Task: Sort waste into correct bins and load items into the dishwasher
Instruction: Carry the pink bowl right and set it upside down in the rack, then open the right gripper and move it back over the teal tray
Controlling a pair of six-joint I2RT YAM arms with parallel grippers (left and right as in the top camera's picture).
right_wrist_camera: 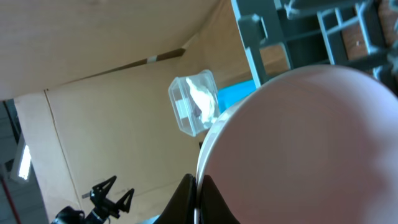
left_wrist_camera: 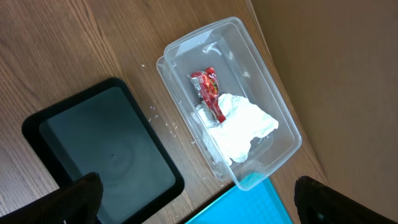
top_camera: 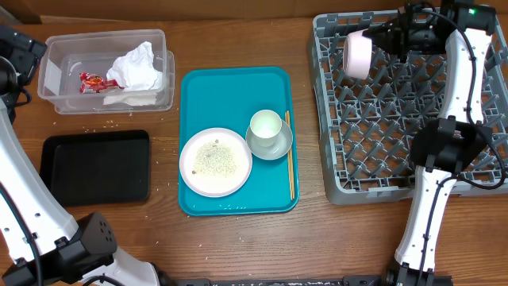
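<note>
- The right pincer (top_camera: 381,40) is pressed together on the thin rim of the small pale-pink bowl (top_camera: 359,54). The bowl is smooth and round, and it is turned on its edge.
- In the right wrist view, two dark fingers (right_wrist_camera: 186,199) meet on the rim, and the glossy pink surface fills most of the picture.
- Under this pincer lies the dish rack (top_camera: 373,135), a square of grey plastic with a grid of upright pegs. The bowl is over its far-left corner; I cannot tell if it touches.
- The left pincer (left_wrist_camera: 196,190) is spread wide and pinches nothing.
- Below the left pincer stand the clear rectangular tub (left_wrist_camera: 267,81) and the matte black tray (left_wrist_camera: 106,149) with rounded corners, side by side on the wooden worktop (top_camera: 238,246).
- In the tub lie crumpled white napkins (left_wrist_camera: 242,127) and a shiny red-and-white wrapper (left_wrist_camera: 208,90).
- Loose rice grains (left_wrist_camera: 163,121) are scattered on the wood between tub and black tray.
- Between the two pincers, well apart from both, a flat teal tray (top_camera: 238,87) carries four things:
  - the large white plate (top_camera: 187,163), with rice on it;
  - the grey-green bowl (top_camera: 278,149);
  - the white cup (top_camera: 266,125), which sits in the bowl;
  - the thin wooden chopsticks (top_camera: 290,155), beside the bowl.
</note>
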